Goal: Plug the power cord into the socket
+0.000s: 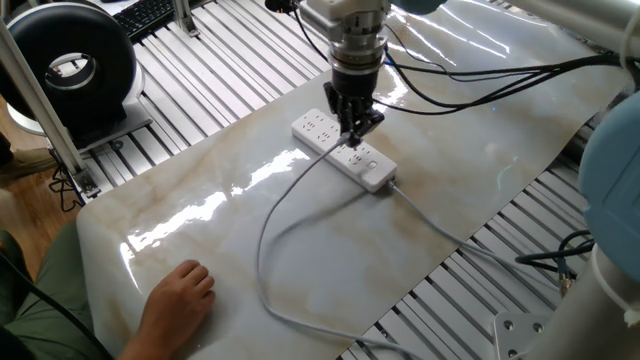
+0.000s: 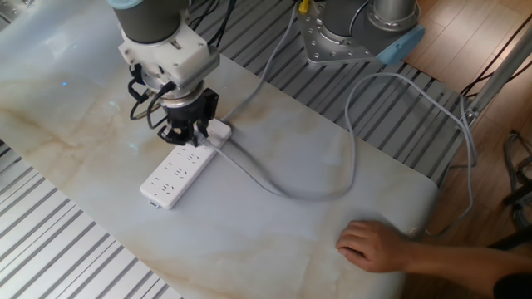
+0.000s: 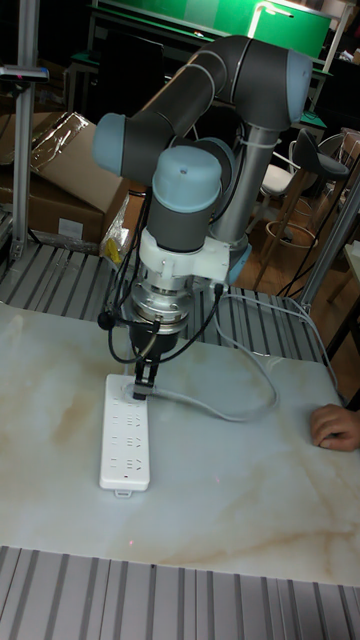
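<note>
The socket (image 1: 372,172) is a white power strip lying slantwise on the marble-patterned mat, also seen in the other fixed view (image 2: 169,179) and the tall view (image 3: 124,450). My gripper (image 1: 351,131) (image 2: 186,135) (image 3: 145,383) points straight down over the strip's upper face, just above the outlet holes, shut on the plug of the power cord. The fingers hide the plug itself. The light-grey power cord (image 1: 260,255) (image 2: 291,194) (image 3: 215,403) trails from the gripper in a loose loop across the mat.
A person's hand (image 1: 180,295) (image 2: 374,245) rests on the mat near its edge. The strip's own grey cable (image 1: 440,230) runs off toward the slatted table edge. A black ring-shaped device (image 1: 70,60) stands at the far left, and the robot base (image 2: 349,33) sits at the near right.
</note>
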Controlling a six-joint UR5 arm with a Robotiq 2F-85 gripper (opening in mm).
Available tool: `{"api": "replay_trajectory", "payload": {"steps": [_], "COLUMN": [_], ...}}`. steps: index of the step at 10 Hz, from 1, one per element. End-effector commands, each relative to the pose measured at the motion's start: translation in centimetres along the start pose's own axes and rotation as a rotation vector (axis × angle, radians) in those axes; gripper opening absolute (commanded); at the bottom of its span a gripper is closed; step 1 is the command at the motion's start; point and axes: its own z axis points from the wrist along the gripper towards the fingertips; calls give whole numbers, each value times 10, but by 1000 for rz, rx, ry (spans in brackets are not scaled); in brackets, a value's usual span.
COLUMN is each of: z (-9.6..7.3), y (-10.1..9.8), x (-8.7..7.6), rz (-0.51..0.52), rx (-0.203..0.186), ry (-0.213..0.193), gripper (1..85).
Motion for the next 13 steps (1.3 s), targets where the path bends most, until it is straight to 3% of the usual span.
{"api": "replay_trajectory", "payload": {"steps": [1,7,13], "z": [2,8,11], "y": [-8,-9,-7], "x": [-11,-11,-9], "rz": [-70,-92,-102], "rx": [24,29,22], "ry": [-59,-105,-120], "gripper": [10,10,10]}}
